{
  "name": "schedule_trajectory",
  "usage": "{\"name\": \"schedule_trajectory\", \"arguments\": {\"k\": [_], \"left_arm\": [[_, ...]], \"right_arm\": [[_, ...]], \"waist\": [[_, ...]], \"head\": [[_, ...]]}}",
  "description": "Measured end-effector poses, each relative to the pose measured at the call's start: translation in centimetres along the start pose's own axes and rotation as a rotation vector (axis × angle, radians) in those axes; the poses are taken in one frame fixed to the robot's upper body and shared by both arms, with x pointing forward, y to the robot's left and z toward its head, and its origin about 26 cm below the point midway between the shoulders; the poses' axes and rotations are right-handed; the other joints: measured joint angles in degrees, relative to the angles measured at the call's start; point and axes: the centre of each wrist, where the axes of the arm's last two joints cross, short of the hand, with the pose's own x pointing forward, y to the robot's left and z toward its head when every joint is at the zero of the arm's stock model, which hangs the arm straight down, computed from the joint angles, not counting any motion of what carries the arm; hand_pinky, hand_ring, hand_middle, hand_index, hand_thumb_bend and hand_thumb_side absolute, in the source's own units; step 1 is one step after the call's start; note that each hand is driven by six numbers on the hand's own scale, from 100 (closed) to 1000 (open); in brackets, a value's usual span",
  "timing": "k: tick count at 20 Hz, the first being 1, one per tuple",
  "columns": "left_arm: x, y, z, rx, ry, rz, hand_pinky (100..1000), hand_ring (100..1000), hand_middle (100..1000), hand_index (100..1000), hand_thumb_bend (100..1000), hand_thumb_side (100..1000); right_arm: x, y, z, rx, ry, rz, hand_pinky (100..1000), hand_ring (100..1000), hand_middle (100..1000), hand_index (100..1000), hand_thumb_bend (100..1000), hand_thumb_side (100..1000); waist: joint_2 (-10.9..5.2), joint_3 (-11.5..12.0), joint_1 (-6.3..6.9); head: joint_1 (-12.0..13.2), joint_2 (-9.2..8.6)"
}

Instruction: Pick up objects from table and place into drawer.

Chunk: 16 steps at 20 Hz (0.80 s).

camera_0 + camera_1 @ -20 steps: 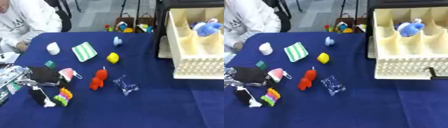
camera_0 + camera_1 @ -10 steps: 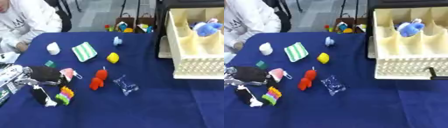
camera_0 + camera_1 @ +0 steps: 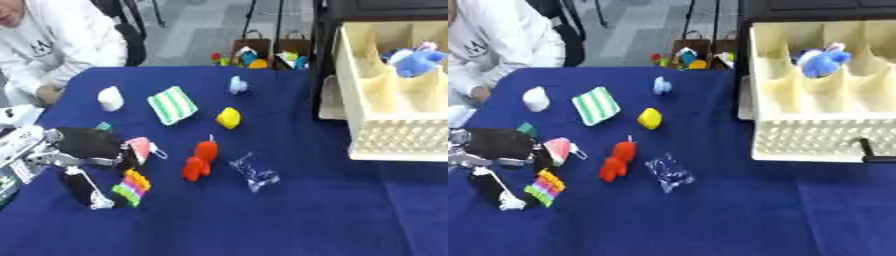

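Lab, blue-clothed table (image 3: 289, 220), test objects, seated person (image 3: 52, 45)

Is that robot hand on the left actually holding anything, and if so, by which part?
It cannot be told. The left hand lies at the rainbow block, beside the pink thing, but whether its fingers hold anything cannot be made out. No right hand shows.

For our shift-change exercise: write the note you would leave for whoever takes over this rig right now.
Left robot hand: at the table's left edge, at the rainbow block, beside the pink item; whether it grips anything is unclear. Right robot hand: out of view.
Done: a blue plush lies in the drawer.
Left on the blue table: red figure, yellow piece, striped cloth, clear packet, white piece, rainbow block.
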Motion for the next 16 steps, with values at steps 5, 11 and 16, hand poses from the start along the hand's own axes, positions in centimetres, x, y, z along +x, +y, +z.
{"name": "schedule_trajectory", "arguments": {"k": [5, 11, 16], "left_arm": [[0.8, 2.2, 0.9, 0.099, -0.07, 0.027, 484, 550, 426, 625, 100, 453], [1.5, 4.3, 1.9, 0.201, -0.133, 0.08, 469, 539, 403, 614, 100, 447], [1.7, 6.0, 2.3, 0.266, -0.181, 0.115, 461, 533, 391, 606, 100, 430]], "right_arm": [[0.0, 0.0, 0.1, 0.002, 0.003, 0.002, 660, 708, 671, 755, 100, 742], [0.0, -0.2, 0.2, 0.002, 0.01, 0.01, 660, 708, 671, 755, 100, 742], [-0.1, -0.3, 0.2, 0.0, 0.012, 0.014, 661, 708, 671, 755, 100, 741]], "waist": [[-0.36, 0.3, 0.1], [-0.83, 0.5, 0.51], [-1.07, 0.3, 0.95]], "head": [[-0.4, 0.48], [-0.5, 0.58], [-0.5, 0.94]]}}
